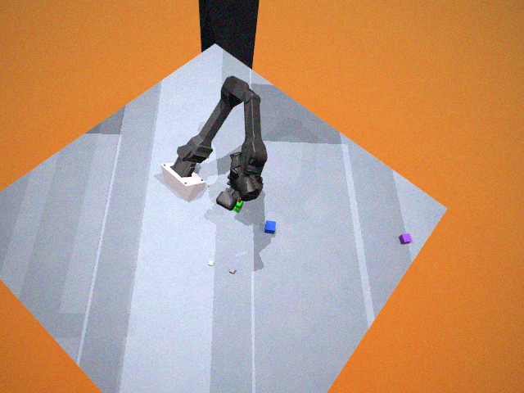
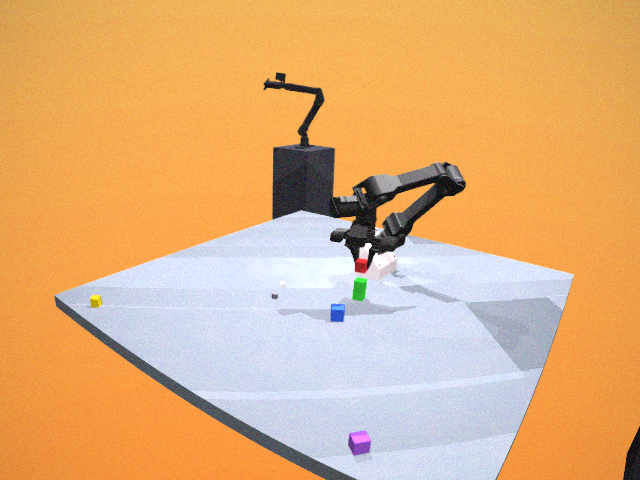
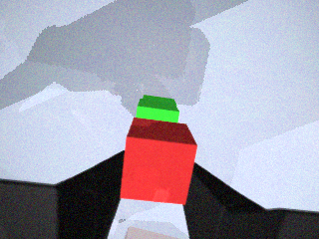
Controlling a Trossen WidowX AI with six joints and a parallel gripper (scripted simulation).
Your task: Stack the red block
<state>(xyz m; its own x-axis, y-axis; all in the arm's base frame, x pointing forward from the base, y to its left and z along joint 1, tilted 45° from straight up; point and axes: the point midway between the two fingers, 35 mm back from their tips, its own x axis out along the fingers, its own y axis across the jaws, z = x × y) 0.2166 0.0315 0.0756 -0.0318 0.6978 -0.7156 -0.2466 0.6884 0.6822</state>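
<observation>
The black parallel-jaw gripper [image 2: 361, 258] is gripping the small red cube-shaped block [image 2: 360, 265], its two dark fingers standing partly closed and pressing on the block's left and right sides, as the wrist view is showing. The red block is looking plain and matte, with sharp edges, a bright red face turned toward the wrist camera and a darker, shaded red face above it. In the exterior view it is hanging in the air above the tall green tower [image 2: 359, 288] with a visible gap between them, so the two are not touching. The tower is standing upright on the pale grey-blue table [image 2: 206, 361], a narrow bright green column with a faint seam across its middle. In the wrist view only the green top [image 3: 158, 109] is peeking out just beyond the far edge of the red block. From the top view the gripper's body is covering most of the tower, leaving a small green corner [image 1: 238, 206] showing. A small blue cube [image 2: 337, 312] is sitting near the tower, to its near left in the exterior view, and a small purple cube [image 2: 359, 442] is lying well apart at the table's near edge.
</observation>
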